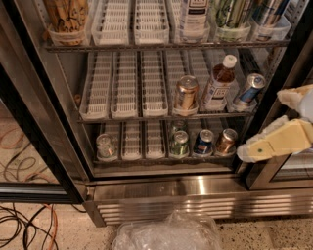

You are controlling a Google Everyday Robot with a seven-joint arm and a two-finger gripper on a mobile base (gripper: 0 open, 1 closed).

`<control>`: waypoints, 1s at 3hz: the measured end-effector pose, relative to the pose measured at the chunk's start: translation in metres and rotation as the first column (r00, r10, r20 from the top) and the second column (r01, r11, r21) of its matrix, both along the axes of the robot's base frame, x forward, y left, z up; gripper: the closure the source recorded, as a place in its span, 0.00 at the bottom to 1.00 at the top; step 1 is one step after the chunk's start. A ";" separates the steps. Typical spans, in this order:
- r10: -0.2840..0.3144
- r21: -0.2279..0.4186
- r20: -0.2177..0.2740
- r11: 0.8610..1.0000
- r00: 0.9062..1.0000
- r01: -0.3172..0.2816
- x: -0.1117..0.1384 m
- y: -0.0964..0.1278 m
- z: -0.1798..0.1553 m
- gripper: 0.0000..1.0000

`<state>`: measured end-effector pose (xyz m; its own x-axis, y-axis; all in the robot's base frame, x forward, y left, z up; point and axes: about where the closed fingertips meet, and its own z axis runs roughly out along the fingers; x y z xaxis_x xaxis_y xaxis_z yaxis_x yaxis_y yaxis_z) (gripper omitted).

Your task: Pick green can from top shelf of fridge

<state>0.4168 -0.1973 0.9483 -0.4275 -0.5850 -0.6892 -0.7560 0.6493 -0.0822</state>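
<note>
The fridge point(161, 188) stands open in front of me. On its top shelf point(161, 46), right of the middle, stands the green can point(229, 12), pale green and white, with its lid cut off by the picture's upper edge. My gripper point(261, 124) is at the right edge, outside the fridge in front of the black door frame. It is level with the two lower racks, well below and to the right of the green can. Its cream fingers point(274, 142) are spread apart, open, with nothing between them.
On the top shelf are also a brown patterned cup point(66, 14), a clear bottle point(193, 14) and another can point(266, 12). The middle rack has a gold can point(186, 93), brown bottle point(217, 83) and blue can point(249, 88). Several cans stand lower. A plastic bag point(166, 232) and cables point(24, 224) lie on the floor.
</note>
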 end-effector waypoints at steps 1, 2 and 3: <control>-0.179 0.171 0.055 0.971 0.982 0.167 0.013 -0.009 0.009 0.00; -0.235 0.200 0.117 0.957 0.965 0.209 0.028 -0.015 0.024 0.00; -0.248 0.207 0.128 0.953 0.960 0.219 0.026 -0.010 0.024 0.00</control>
<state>0.4429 -0.2071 0.9721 -0.4192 -0.3337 -0.8443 -0.5698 0.8207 -0.0415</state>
